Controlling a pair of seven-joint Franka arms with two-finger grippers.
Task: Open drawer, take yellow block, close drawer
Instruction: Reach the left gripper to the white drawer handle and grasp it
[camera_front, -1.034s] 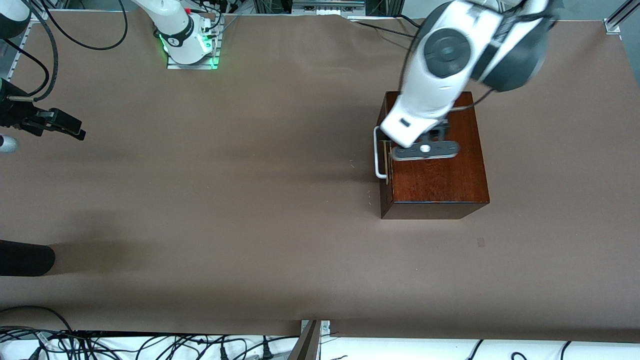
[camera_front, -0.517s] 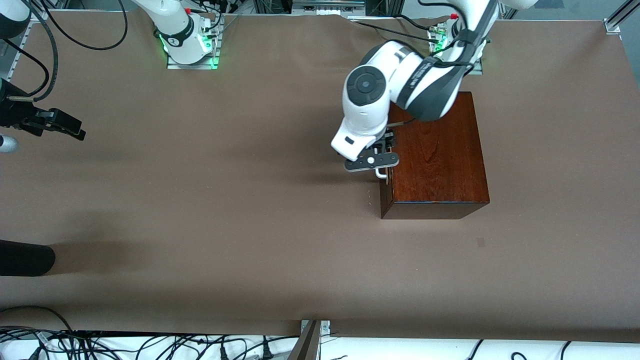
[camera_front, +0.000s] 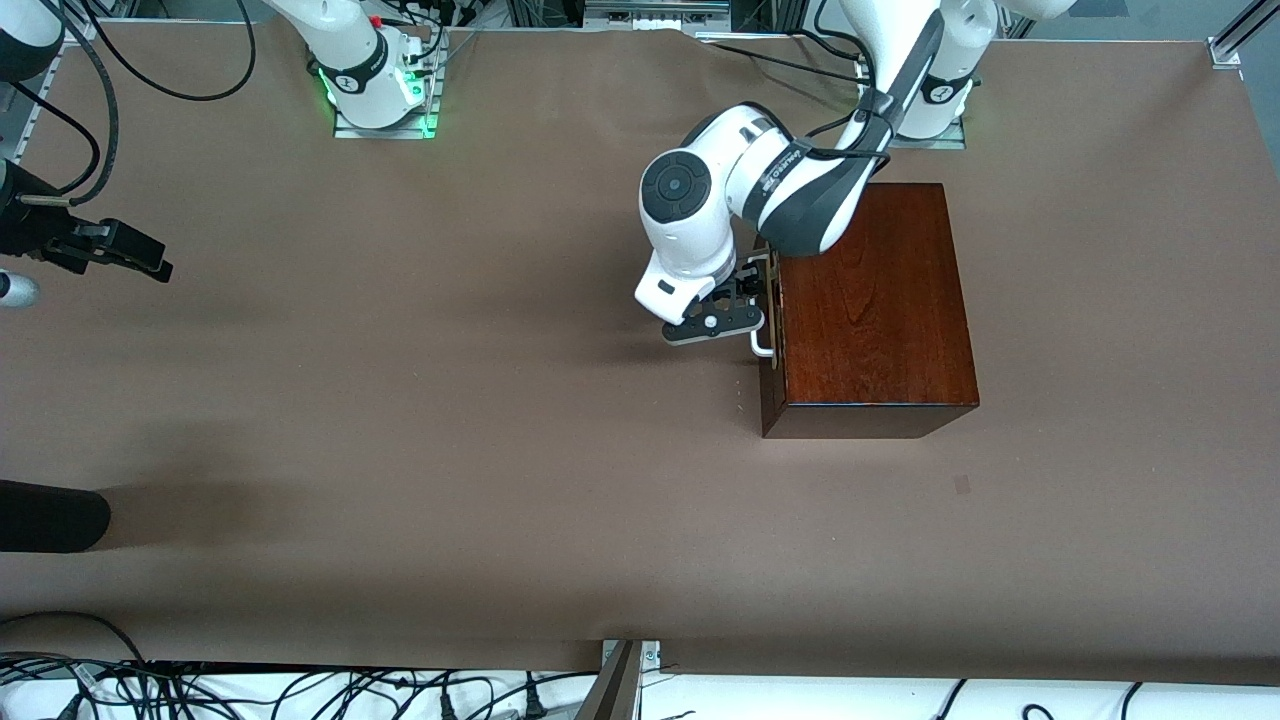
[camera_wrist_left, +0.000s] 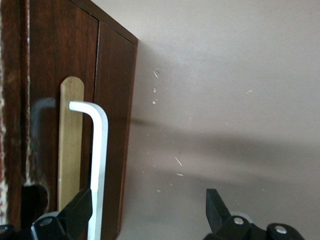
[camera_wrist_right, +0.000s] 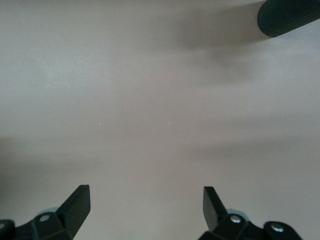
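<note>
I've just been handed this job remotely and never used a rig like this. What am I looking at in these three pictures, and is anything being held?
Two white robot arms work at a brown table. The wide picture is from a high camera facing them; the other two come from cameras on each arm's wrist, looking past its jaws.

On the table stands a dark wooden box with a drawer, shut, fronted by a white loop handle. No yellow block shows in any picture.

The left gripper sits in front of the drawer, jaws open, with the handle just inside one fingertip; it grips nothing yet.

The right gripper waits over bare table at its arm's end, jaws open and empty. A dark rod tip shows beside it.
</note>
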